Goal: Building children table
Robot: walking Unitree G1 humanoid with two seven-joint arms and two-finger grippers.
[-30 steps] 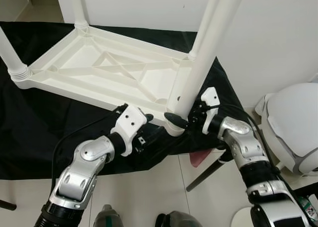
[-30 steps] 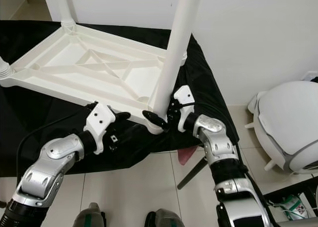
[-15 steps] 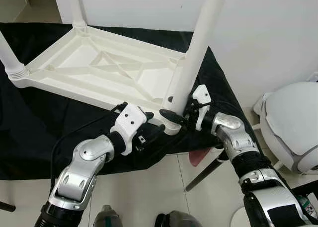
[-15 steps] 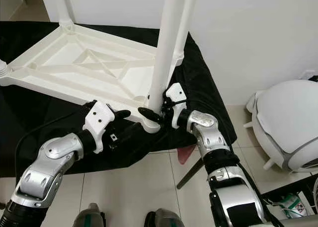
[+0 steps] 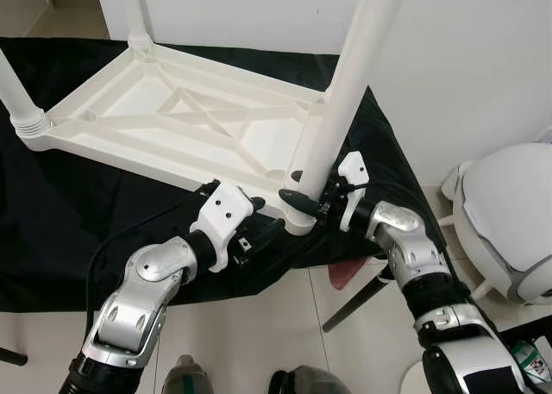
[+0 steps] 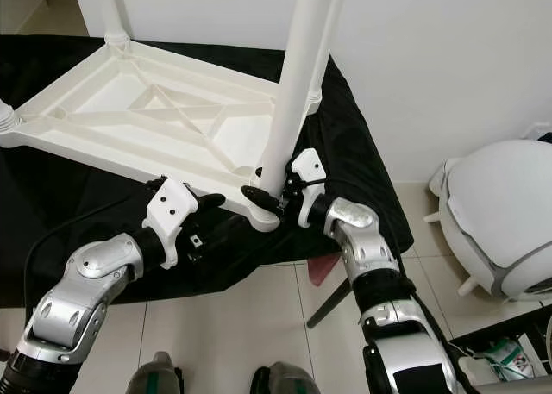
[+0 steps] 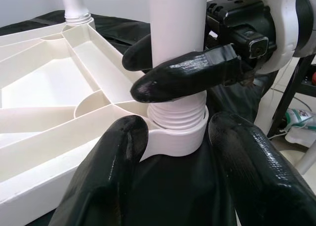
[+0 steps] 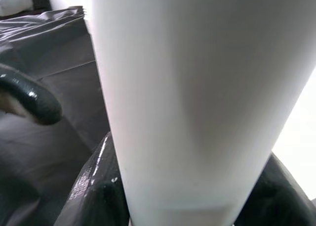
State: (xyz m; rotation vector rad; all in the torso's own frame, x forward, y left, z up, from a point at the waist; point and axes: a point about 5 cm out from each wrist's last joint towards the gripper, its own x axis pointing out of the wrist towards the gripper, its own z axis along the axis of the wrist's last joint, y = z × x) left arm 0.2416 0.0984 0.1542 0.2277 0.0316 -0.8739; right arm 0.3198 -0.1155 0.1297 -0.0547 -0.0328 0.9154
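R gripper (image 5: 304, 200): I'm clamping the leg (image 5: 341, 92) just above its threads.
L gripper (image 7: 177, 152): fingers apart, bracketing corner socket (image 7: 178, 137) at 6 o'clock.
Risk: leg's tilting — cross-threading likely, tabletop (image 5: 172, 122) could slide.

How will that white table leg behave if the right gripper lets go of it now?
The table leg is long, its threads only partly in the corner socket, so it may tip. Smooth plastic, probably slippery and light. The right gripper clamps its base.

White upturned children's table (image 6: 164, 122) lies on black cloth (image 6: 52, 204). Right hand (image 6: 269, 196) clamps the leg (image 6: 297, 84) at its corner socket. Left hand (image 6: 207, 206) rests beside that corner, fingers spread.
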